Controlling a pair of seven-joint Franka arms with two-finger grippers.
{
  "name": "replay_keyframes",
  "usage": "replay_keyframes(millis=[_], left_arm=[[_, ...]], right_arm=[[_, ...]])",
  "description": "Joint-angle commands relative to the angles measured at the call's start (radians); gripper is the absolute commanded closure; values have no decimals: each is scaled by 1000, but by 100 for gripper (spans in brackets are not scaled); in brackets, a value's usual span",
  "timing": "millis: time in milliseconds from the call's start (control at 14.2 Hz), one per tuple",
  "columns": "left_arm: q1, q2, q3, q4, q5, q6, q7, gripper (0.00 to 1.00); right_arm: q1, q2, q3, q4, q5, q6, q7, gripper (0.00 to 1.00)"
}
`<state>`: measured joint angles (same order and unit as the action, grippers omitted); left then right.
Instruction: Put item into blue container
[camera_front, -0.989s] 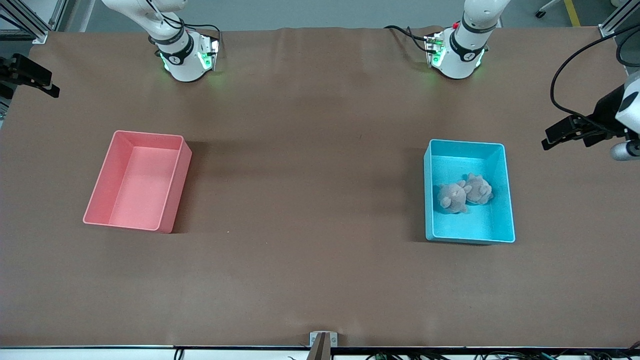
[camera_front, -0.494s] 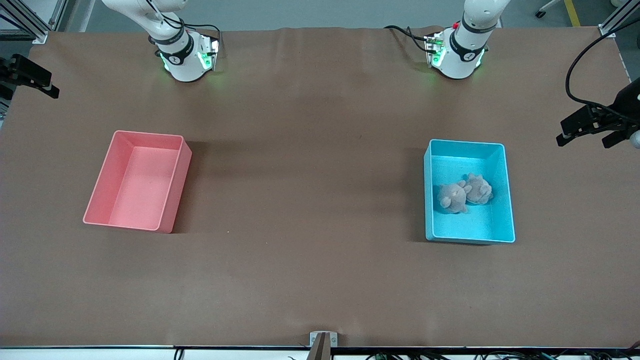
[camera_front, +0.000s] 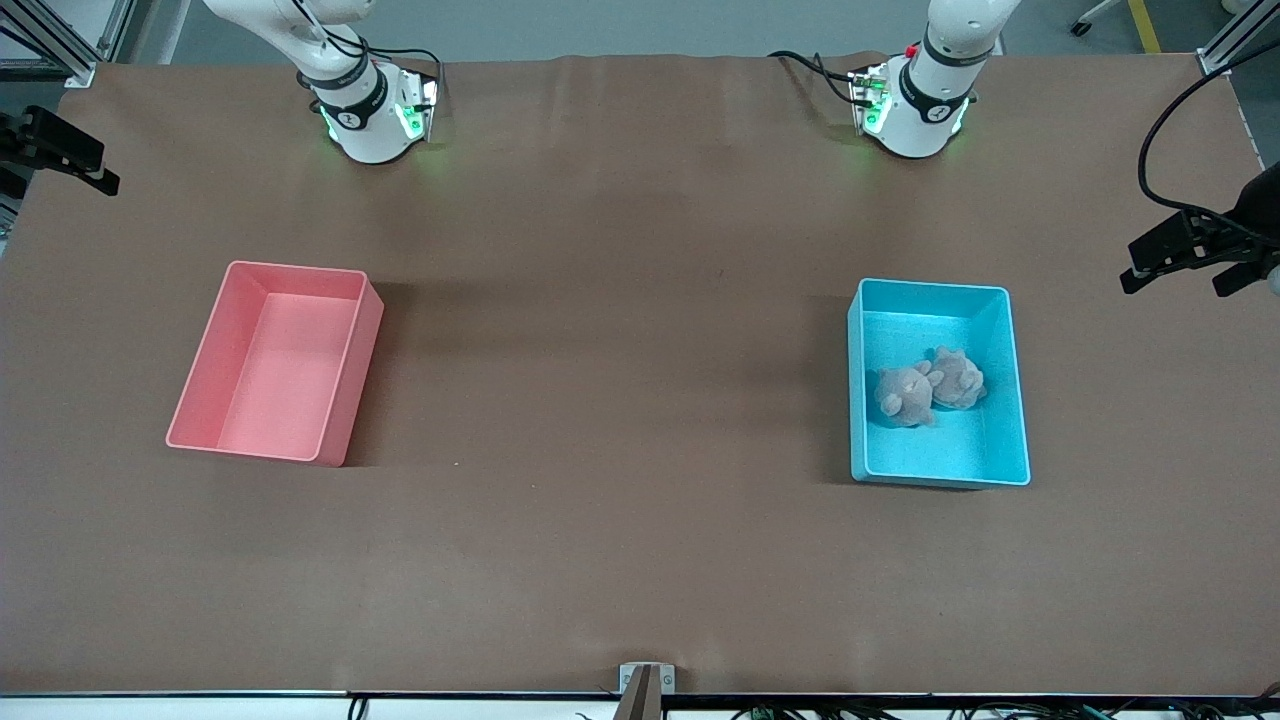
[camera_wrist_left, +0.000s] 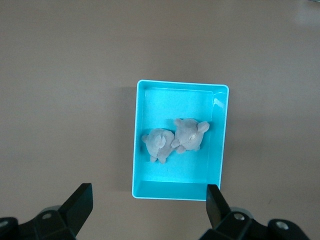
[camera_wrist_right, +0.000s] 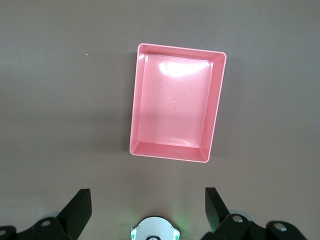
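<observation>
I've got the left pincer (camera_front: 1190, 265) up high at the left arm's end of the worktop (camera_front: 640, 560), fingers (camera_wrist_left: 77, 202) spread wide and holding nothing. Its wrist camera looks straight down between those fingers onto the blue container (camera_wrist_left: 218, 140), so the bin sits clear below the pincer, nothing touching it.

The right pincer (camera_wrist_right: 147, 210) is spread wide too, empty, raised above the right arm's end of the worktop; in the front view I see only its dark tip (camera_front: 60, 150) at the picture's edge. Below it, through its wrist camera, is the pink bin (camera_wrist_right: 176, 152), with nothing inside it.

Moving outward to the bins: the blue container (camera_front: 1015, 400) stands flat on the worktop toward the left arm's end, upright walls, rounded corners. Inside it lie two small grey plush toys (camera_front: 928, 387), touching each other, around the middle of the bin's floor. I can see them from the left wrist as well, two plush toys (camera_wrist_left: 175, 140) pressed side by side.

The pink bin (camera_front: 195, 380) rests toward the right arm's end, well apart from the blue one, slightly skewed on the brown worktop.
</observation>
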<state>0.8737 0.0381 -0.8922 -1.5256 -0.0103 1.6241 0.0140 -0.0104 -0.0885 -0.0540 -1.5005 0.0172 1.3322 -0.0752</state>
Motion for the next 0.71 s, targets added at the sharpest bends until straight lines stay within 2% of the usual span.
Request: replay_keyframes(millis=[0,353,424,494,636], left_arm=[[-1,6,-2,16,23,-16,15,0],[-45,20,42,16,24,-16,17,0],[-92,20,86,16,24,-16,17,0],[-172,17,164,18,23,-16,17,0],[-396,13,380,28,23,-18,17,0]], right_arm=[[4,-25,0,-23,3,1,-8,0],[4,-25,0,-24,3,-1,-8,0],[3,-25,0,-24,3,-1,-8,0],[3,-23,0,-24,4,-2,-8,0],[3,-23,0,-24,4,-4,-6,0]])
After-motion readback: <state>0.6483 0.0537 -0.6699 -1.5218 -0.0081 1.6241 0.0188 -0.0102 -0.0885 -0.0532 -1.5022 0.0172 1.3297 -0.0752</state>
